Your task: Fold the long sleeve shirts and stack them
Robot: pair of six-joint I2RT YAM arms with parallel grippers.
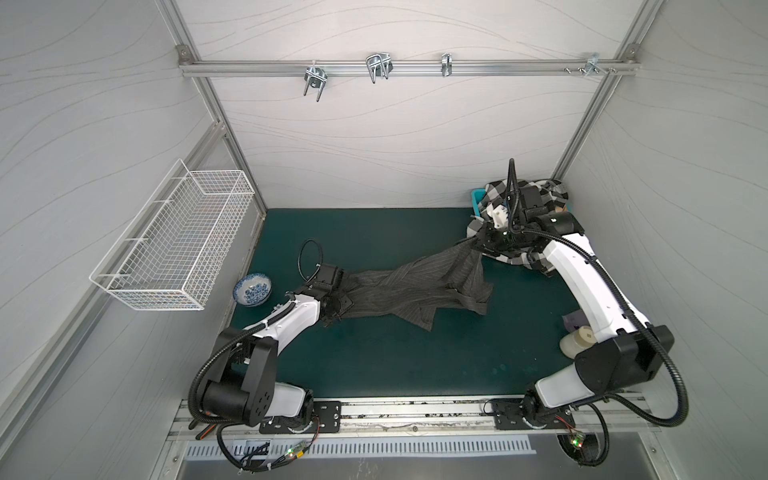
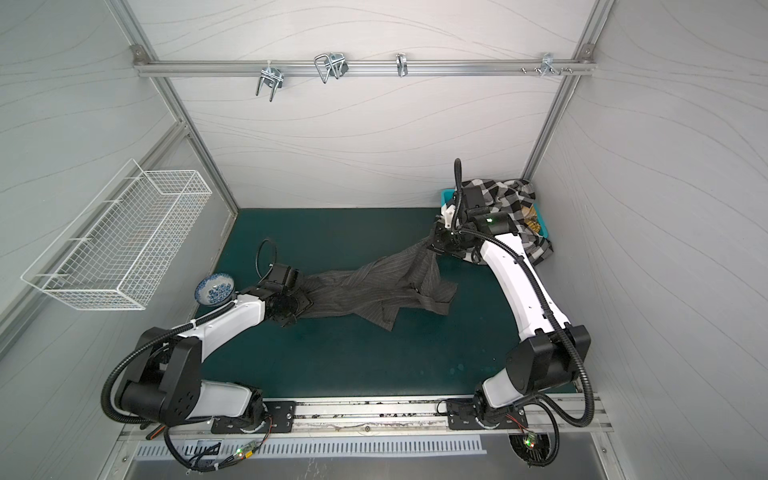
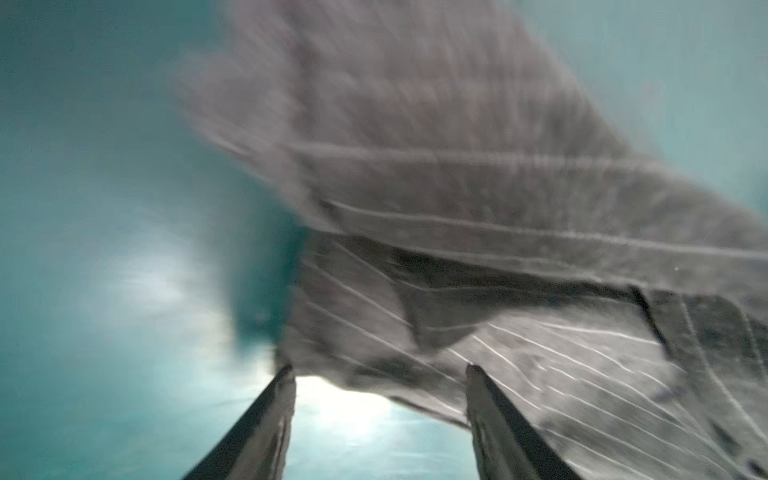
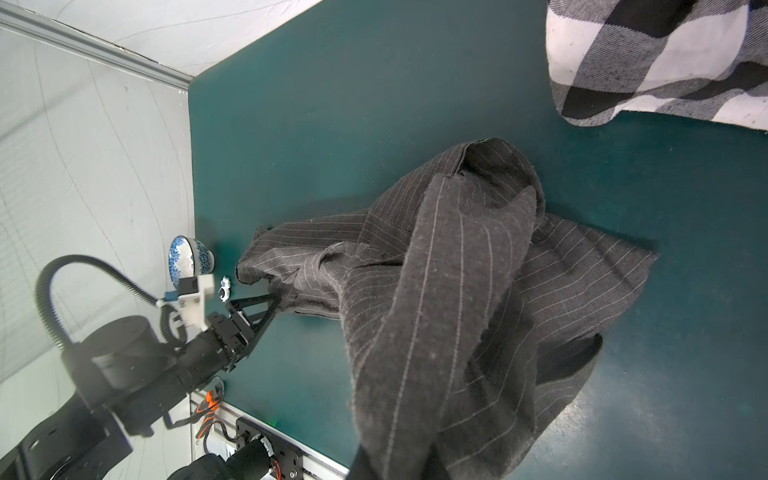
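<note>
We have the green counter [image 1: 374, 353] carrying everything; pinstriped shirt [image 1: 415, 286] is strung across its middle, unfolded and rumpled, right end lifted toward the far right corner, left end down by the left arm, slack bulk sagging onto the counter between; checked shirt [image 4: 648, 62] is heaped in the far right corner, spilling out of the teal basket [image 1: 478, 195] onto the counter under the right arm; white wire basket [image 1: 174, 249] hangs on the left wall, well apart from both shirts; blue-and-white bowl [image 1: 253, 289] sits at the counter's left edge, just beside the left arm. Right gripper [image 1: 478, 243] is clamped tight on the raised end of the pinstriped shirt, near the checked shirt; left gripper [image 3: 379, 370] has its jaws parted at the shirt's left end, cloth edge across the fingertips, counter showing through the gap; left wrist view is blurred, so we cannot tell whether any cloth is pinched.
</note>
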